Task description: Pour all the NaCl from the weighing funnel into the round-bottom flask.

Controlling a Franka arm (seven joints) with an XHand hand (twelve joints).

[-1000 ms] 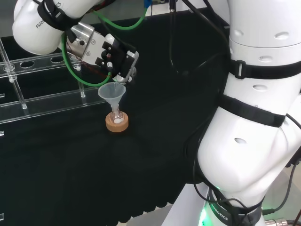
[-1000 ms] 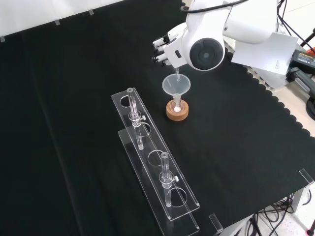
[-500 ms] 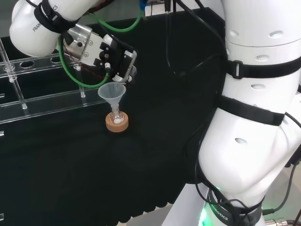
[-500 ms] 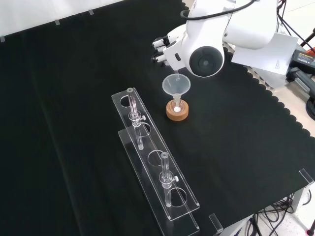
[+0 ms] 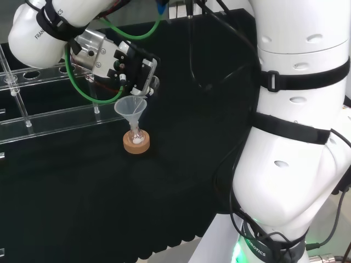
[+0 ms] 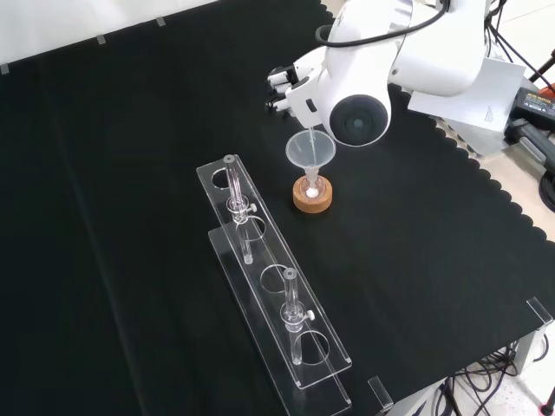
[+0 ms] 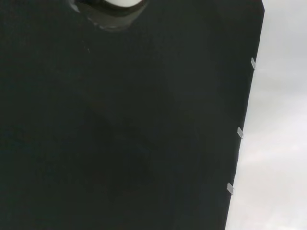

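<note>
A small round-bottom flask [image 5: 136,137] [image 6: 311,185] with white powder at its bottom stands on a cork ring [image 5: 136,146] [image 6: 312,202]. A clear plastic funnel [image 5: 130,107] [image 6: 310,151] sits in its neck. Right above the funnel's mouth hangs the hand [image 5: 134,68] [image 6: 290,87], with fingers curled round a clear glass weighing funnel [image 5: 149,87]. Its thin stem [image 6: 313,135] points down into the funnel. What is left inside the weighing funnel cannot be made out. The wrist view has a blurred white part of the hand [image 7: 122,4] over black cloth.
One long clear two-tier rack with two clear posts stands close beside the flask. The arm's big link with its grey cap [image 6: 357,120] hangs just behind the funnel in the front view. The cloth's scalloped edge [image 6: 512,204] runs at the right.
The hand has stayed above the funnel, shifting slightly left in the head view. The arm's link with the grey cap has sunk a little lower in the front view.
</note>
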